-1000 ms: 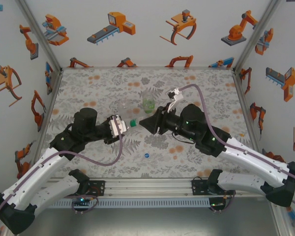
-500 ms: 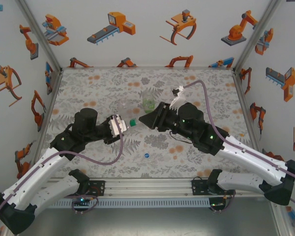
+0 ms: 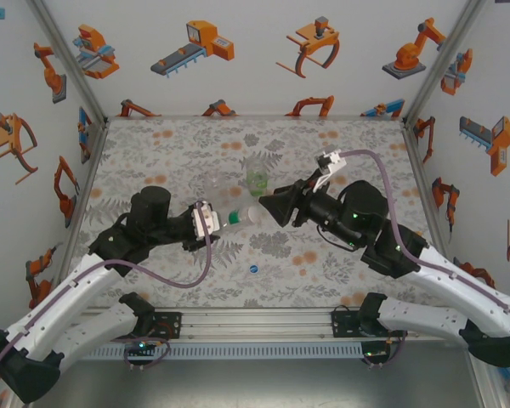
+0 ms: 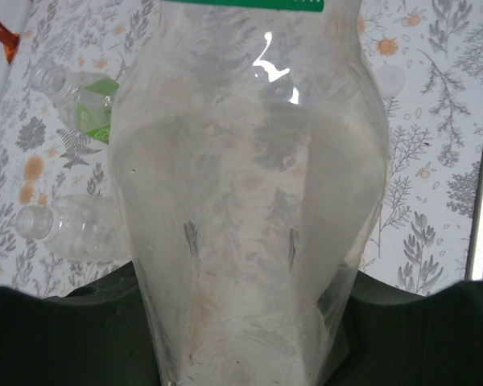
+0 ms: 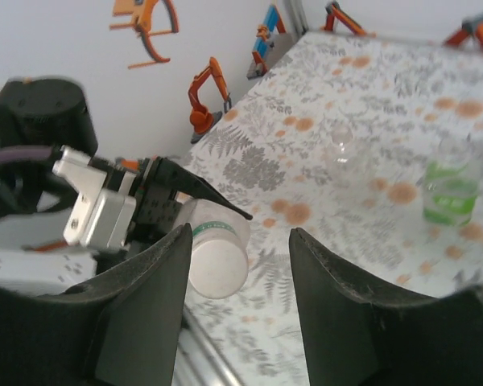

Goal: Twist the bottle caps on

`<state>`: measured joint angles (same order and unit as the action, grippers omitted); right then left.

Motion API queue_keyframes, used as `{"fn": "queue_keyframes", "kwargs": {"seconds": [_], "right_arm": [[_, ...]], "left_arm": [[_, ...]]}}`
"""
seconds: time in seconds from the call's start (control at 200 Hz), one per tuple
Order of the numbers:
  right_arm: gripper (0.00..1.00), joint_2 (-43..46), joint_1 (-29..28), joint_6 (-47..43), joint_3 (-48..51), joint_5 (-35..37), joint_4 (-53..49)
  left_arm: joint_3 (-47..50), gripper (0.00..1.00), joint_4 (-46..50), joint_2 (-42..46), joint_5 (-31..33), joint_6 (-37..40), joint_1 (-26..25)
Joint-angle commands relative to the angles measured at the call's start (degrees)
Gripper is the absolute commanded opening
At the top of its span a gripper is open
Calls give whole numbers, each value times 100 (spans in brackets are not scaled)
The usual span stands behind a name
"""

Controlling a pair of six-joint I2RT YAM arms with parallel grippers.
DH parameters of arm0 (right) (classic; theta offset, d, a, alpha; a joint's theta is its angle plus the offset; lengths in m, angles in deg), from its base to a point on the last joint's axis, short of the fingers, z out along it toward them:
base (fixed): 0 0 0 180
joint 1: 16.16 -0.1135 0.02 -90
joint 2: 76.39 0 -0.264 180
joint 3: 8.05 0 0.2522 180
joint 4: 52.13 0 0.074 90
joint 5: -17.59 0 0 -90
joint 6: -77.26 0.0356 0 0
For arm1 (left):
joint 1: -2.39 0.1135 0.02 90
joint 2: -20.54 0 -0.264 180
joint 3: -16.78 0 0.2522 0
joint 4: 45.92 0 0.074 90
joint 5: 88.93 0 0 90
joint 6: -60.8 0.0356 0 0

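Left gripper [image 3: 219,221] is clamped on a clear bottle [image 3: 241,217], held sideways above the table. The white cap [image 3: 252,213] on its neck faces the right gripper [image 3: 263,206], whose fingers are spread wide just short of it. Thin, light, squishy plastic I reckon, so grab the stiffer cap by its rim. The floral table [image 3: 340,280] is flat, with the green-tinted bottle [image 3: 256,178] just behind and the walls well away.

Bright even light, glare on bottle [image 4: 249,201], right-wrist view blurry
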<state>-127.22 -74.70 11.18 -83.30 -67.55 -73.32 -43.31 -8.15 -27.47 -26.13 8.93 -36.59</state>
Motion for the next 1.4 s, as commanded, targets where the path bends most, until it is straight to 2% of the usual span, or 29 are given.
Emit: {"fn": "queue_keyframes", "kwargs": {"seconds": [0.0,0.195,0.491,0.701,0.886,1.392], "right_arm": [[51,90,15,-1739,-62,-980,109],[52,181,10,-3455,-199,-2566,-578],[58,-162,10,-5287,-842,-3535,-2079],[65,-444,14,-5337,-1014,-3543,-2199],[64,-592,6,-5302,-1013,-3502,-2081],[51,-790,-3,-5205,-1049,-3516,-1912]], "left_arm": [[-85,0,138,-59,-602,179,-13],[-208,0,391,-251,-1131,300,-14],[-281,0,611,-331,-1671,458,-28],[-307,0,666,-360,-1770,480,-28],[-314,0,666,-361,-1790,483,-24],[-342,0,710,-343,-1790,494,-23]]}}
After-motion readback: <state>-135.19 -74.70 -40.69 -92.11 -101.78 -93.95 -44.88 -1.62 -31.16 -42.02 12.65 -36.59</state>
